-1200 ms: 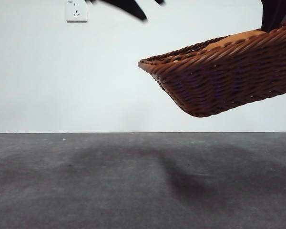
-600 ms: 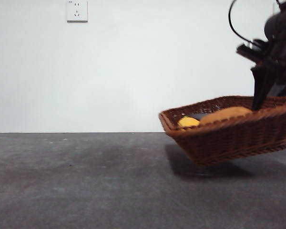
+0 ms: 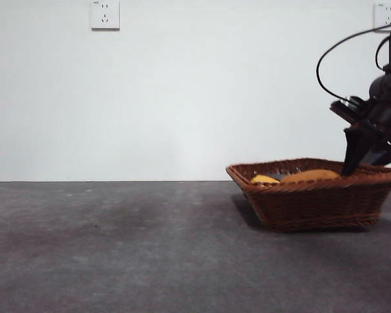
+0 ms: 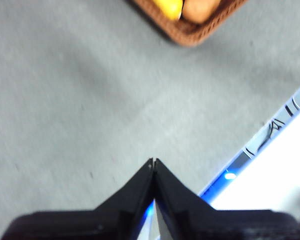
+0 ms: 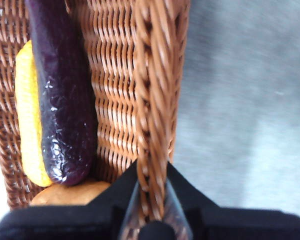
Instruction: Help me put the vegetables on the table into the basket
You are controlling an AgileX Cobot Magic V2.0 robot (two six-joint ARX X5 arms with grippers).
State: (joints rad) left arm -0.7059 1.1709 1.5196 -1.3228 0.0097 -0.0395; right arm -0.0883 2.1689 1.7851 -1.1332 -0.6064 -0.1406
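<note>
The reddish-brown woven wicker basket (image 3: 316, 194) stands at the lower right of the front view, and its bottom seems to rest flat on the dark grey matte table (image 3: 117, 248). All three vegetables lie inside it: the large tan-orange oval potato (image 3: 311, 175), the small bumpy yellow vegetable (image 3: 264, 178) and the long dark purple eggplant (image 5: 60, 95), which in the right wrist view lies beside the yellow one. The right gripper (image 5: 151, 192) is at the right rim of the basket, and its two black jaws are closed on the braided rim, one jaw inside and one outside. The left gripper (image 4: 153, 162) hangs above bare table with its jaws pressed together, holding nothing, with the basket's corner at the upper middle of its view. I judge that the loading is done and the step in hand is setting the basket down. The next move probably calls for opening the right jaws and lifting straight up, so the rim is not pulled.
</note>
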